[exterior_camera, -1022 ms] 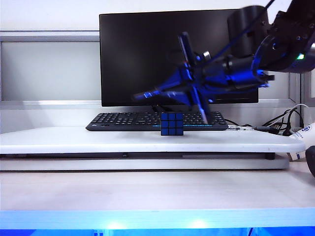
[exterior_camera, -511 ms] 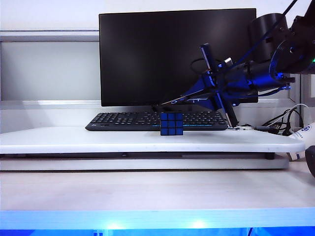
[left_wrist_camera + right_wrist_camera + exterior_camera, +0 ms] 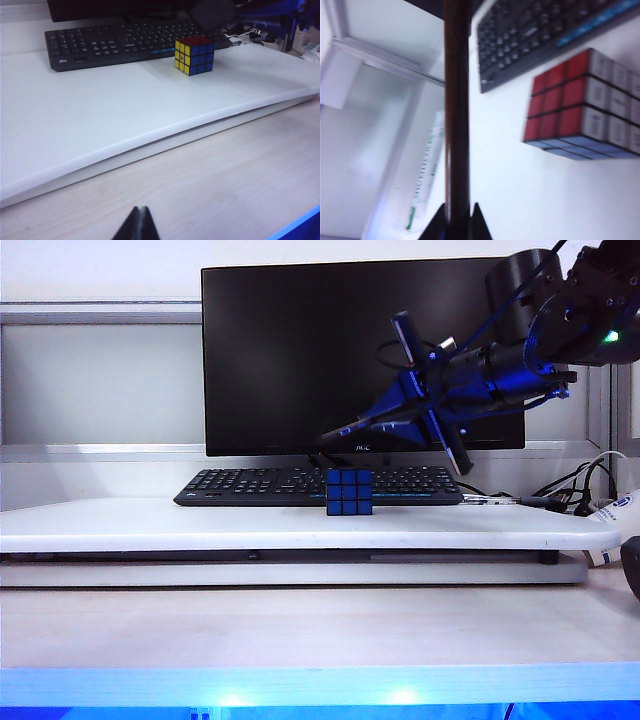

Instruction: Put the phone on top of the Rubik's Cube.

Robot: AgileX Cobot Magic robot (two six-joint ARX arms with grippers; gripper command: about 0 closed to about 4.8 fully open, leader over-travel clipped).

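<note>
The left end effector sits nearest the viewer, low over the pale wood-grain counter, its two dark fingertips pressed together on nothing. Ahead of it and well apart, past the lip of the smooth white raised board, stands the Rubik's Cube: glossy stickers in a black grid, with yellow, blue and red faces showing.

The right end effector hangs in the air above the cube and off to its right in the exterior view, pinching the phone by its flat faces. The phone is a thin, rigid black slab with rounded ends. Its long axis stands steeply tilted, upper end toward the monitor and lower end angled down to the right. In the right wrist view the phone shows edge-on as a dark bar between the fingertips, with the cube down and to one side of it, blurred.

So the cube lies below the right end effector and toward the left arm's side. This arm is clearly the nearer one. The phone will probably need laying flat before it is lowered, since it is longer than the cube's top and will overhang. Behind the cube lies a matte black keyboard.
</note>
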